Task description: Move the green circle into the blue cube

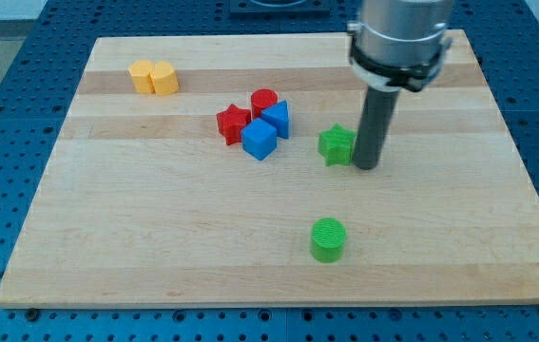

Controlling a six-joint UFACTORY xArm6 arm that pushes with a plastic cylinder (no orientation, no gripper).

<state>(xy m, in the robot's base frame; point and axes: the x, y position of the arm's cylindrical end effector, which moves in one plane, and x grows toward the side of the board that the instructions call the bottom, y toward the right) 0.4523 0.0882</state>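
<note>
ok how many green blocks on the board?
2. A green star right of centre, just left of my tip, and a green circle alone near the view's bottom. None looks hidden.

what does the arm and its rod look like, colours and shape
The arm's visible end is a wide silver-grey metal cylinder with a black band around its lower edge. Below it hangs a straight, dark grey to black round rod, much narrower than the cylinder, ending at my tip. No cables, labels or markings show on either part. The rest of the arm is cut off at the view's top.
</note>
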